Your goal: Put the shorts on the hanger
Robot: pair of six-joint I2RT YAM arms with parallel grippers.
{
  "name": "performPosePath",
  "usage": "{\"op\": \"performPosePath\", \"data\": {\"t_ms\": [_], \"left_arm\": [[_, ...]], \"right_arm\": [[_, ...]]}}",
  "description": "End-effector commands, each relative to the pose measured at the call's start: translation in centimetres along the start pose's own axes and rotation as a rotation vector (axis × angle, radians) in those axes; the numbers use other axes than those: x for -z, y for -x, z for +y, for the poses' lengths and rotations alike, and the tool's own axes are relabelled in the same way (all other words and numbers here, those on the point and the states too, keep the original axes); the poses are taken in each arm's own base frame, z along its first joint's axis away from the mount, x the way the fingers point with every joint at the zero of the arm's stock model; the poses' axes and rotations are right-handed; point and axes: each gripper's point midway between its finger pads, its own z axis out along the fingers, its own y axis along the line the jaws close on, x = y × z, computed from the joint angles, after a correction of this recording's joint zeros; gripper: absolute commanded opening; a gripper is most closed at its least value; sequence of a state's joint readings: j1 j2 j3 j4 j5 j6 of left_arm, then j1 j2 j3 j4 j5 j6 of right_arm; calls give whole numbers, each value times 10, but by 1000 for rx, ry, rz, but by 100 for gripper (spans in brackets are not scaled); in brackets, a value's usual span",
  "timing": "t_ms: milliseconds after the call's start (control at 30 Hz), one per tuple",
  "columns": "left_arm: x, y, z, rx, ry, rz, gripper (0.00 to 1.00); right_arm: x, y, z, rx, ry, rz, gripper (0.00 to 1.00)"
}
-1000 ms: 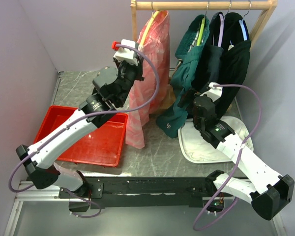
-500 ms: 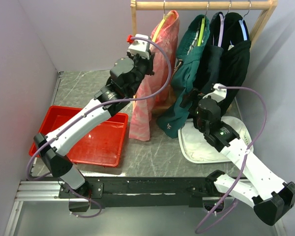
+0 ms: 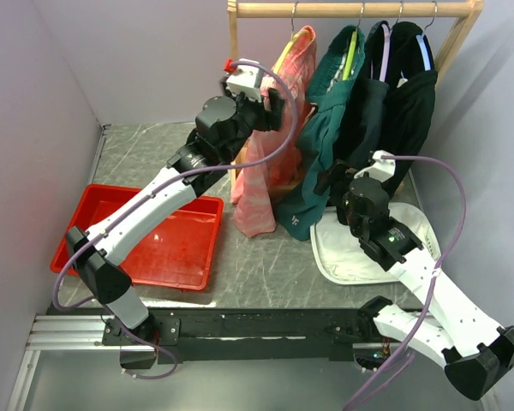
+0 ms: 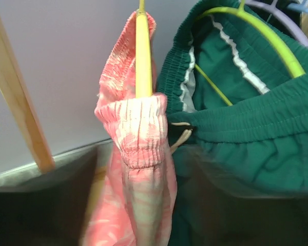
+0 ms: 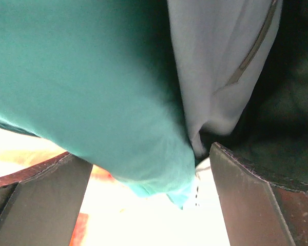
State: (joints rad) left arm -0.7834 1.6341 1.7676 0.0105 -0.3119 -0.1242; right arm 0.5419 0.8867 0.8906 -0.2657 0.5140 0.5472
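Observation:
The salmon-pink shorts [image 3: 272,145] hang folded over the yellow hanger [image 3: 286,53], whose hook sits on the wooden rod [image 3: 351,9]. In the left wrist view the hanger [image 4: 142,56] runs through the gathered waistband of the shorts [image 4: 141,133]. My left gripper [image 3: 270,101] is raised beside them and open. Its blurred dark fingers [image 4: 46,200] stand wide apart, with the pink fabric hanging between them. My right gripper [image 3: 336,178] is open under the dark green garment. That garment's teal hem [image 5: 143,154] droops between its fingers [image 5: 256,200], ungripped.
Dark green garments [image 3: 325,137] on a green-yellow hanger [image 4: 256,31] and black ones [image 3: 407,111] hang right of the shorts. The rack's wooden upright [image 4: 15,92] stands at left. A red tray [image 3: 154,248] and a white cloth [image 3: 360,253] lie on the table.
My left arm has carried the hanger and shorts down and to the right along the rod, and its jaws have opened. The right arm shifted slightly.

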Motion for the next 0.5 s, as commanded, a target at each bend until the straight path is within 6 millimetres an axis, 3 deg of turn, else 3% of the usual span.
{"op": "performPosePath", "data": {"t_ms": [0, 67, 133, 167, 200, 233, 267, 300, 333, 367, 400, 433, 467], "left_arm": [[34, 55, -1, 108, -28, -91, 99], [45, 35, 3, 135, -13, -17, 96], [64, 29, 7, 188, -5, 35, 96], [71, 9, 7, 198, -7, 88, 96], [85, 10, 6, 220, -24, 99, 96], [94, -2, 4, 246, -26, 143, 96], [104, -31, 2, 245, -22, 207, 96], [116, -33, 6, 286, 11, 212, 96], [125, -49, 7, 290, 27, 252, 96], [139, -74, 2, 285, 23, 302, 96], [145, -86, 4, 298, 54, 318, 97], [158, -116, -2, 286, 50, 376, 96], [165, -121, -3, 294, 47, 380, 96]], "right_arm": [[8, 1, 5, 26, 32, 43, 100], [12, 0, 6, 21, 52, 52, 100], [16, -5, 10, 11, 95, 68, 100], [20, -4, 12, 3, 115, 65, 100], [22, -8, 13, 2, 133, 79, 100], [25, -10, 13, -1, 138, 86, 100], [28, -8, 13, -8, 151, 83, 100], [29, -12, 12, -10, 158, 92, 100], [32, -15, 14, -14, 173, 99, 100], [35, -14, 13, -21, 181, 96, 100], [36, -20, 11, -23, 186, 106, 100], [40, -19, 12, -34, 207, 99, 100], [42, -20, 11, -37, 211, 98, 100]]}}
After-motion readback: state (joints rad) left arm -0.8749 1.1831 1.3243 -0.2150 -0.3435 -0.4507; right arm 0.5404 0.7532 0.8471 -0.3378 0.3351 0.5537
